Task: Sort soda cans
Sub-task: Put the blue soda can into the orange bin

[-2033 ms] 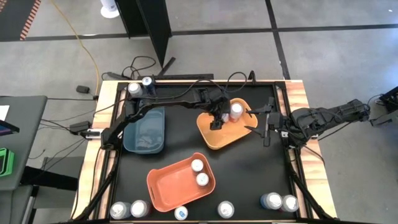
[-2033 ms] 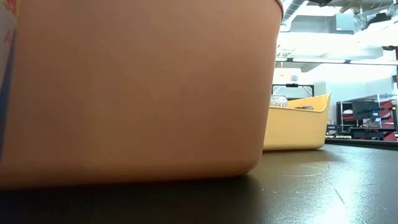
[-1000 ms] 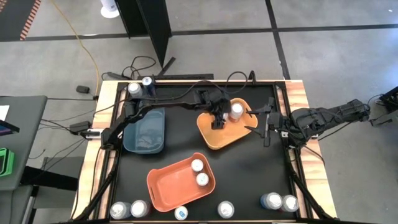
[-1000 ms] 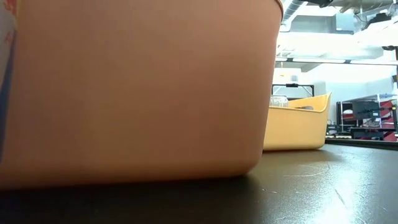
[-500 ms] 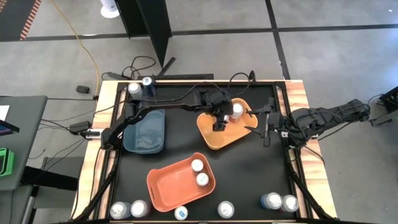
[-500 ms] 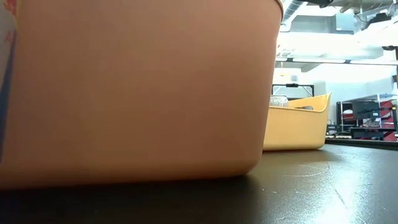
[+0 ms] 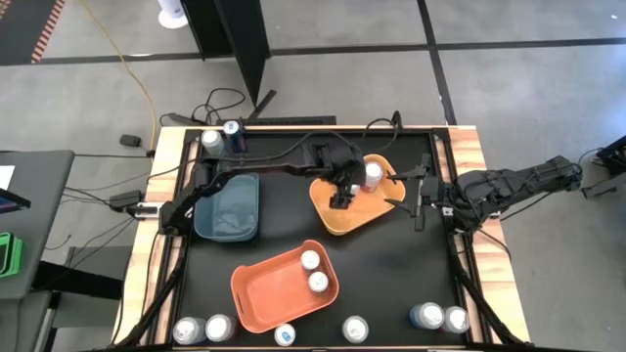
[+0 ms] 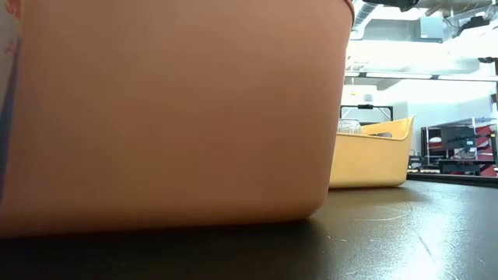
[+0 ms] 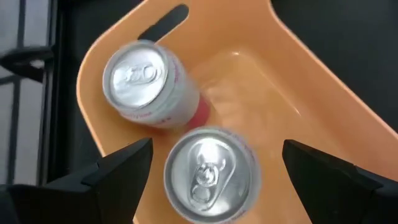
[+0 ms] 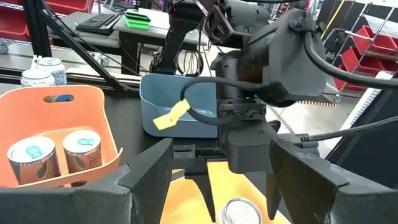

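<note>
A release into the yellow bin (image 7: 344,213) appears to be in hand: the left pincer (image 9: 211,180) is held apart over two soda cans (image 9: 210,174) standing there, the right pincer (image 10: 214,171) waits apart beside that bin, and lifting clear is judged next.

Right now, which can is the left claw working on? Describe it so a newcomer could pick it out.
Find the yellow bin at the far right-centre of the black table. Two cans stand inside it, seen clearly from the left wrist. The left claw hangs open straight over the can with the plain silver top; its neighbour, touching it, shows a white-and-red side and sits nearer the bin's handle slot.
</note>
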Tool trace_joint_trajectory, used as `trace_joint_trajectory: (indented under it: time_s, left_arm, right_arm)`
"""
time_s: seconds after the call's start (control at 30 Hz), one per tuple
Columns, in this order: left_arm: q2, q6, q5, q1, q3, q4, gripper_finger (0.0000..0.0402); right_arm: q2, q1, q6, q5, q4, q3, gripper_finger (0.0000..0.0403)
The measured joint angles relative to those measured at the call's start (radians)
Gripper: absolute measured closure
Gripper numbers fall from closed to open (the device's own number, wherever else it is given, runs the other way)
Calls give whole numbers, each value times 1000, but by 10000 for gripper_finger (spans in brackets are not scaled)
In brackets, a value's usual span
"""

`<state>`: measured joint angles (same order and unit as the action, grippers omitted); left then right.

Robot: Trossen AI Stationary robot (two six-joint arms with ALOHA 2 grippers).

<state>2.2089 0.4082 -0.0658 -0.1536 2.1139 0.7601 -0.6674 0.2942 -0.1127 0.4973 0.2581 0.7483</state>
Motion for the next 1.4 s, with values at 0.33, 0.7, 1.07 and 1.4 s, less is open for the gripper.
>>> trace_joint_trajectory:
  time_s: [0.33, 0.7, 1.07, 1.4]
  left_arm:
    - [-97, -20, -143, 41, 16, 122, 47]
    - [-327, -262, -262, -32, 15, 433, 47]
    - [-375, -287, -196, -427, 5, 656, 47]
    - [-374, -308, -90, -718, -112, 686, 46]
  right_arm:
    - [0, 0, 23, 0, 29, 0, 121]
    - [-1, 1, 64, 0, 54, 0, 121]
    - [-9, 1, 59, 0, 43, 0, 121]
    - [-8, 1, 44, 0, 44, 0, 121]
